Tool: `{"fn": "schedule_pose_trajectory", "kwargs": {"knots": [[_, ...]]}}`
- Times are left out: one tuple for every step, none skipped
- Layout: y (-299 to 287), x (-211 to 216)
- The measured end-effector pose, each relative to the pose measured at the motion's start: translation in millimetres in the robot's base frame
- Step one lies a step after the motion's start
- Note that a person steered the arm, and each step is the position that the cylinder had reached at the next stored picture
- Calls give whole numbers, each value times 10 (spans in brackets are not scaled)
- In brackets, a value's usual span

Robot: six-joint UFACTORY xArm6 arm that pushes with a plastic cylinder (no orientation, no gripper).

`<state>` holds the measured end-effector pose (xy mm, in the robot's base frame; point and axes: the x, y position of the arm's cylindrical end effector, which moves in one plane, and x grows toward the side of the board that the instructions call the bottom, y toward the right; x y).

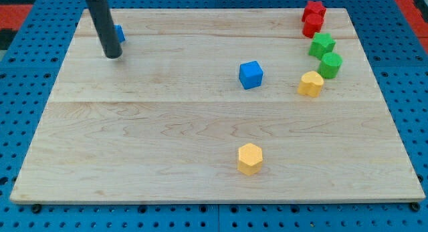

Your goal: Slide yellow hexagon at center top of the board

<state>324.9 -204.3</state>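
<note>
The yellow hexagon [250, 158] lies on the wooden board [134, 138] near the view's bottom, a little right of centre. My tip [113, 55] is at the view's upper left, far from the hexagon. A blue block [120, 33] sits just behind the rod, partly hidden by it.
A blue cube [251, 74] lies right of centre. At the view's right stand a yellow block [310, 83], a green cylinder [330, 64], a green star-like block [322, 43], and two red blocks [312, 11] [311, 26] at the top right corner.
</note>
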Motion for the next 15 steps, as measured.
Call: {"fn": "schedule_pose_trajectory", "kwargs": {"knots": [[41, -363], [-34, -653], [-50, -667], [135, -613], [190, -532], [203, -206], [730, 370], [1048, 993], [1563, 1615], [2268, 1653], [2997, 1750], [3256, 2042], [3211, 2607], [2863, 2561], [2375, 2518]]}}
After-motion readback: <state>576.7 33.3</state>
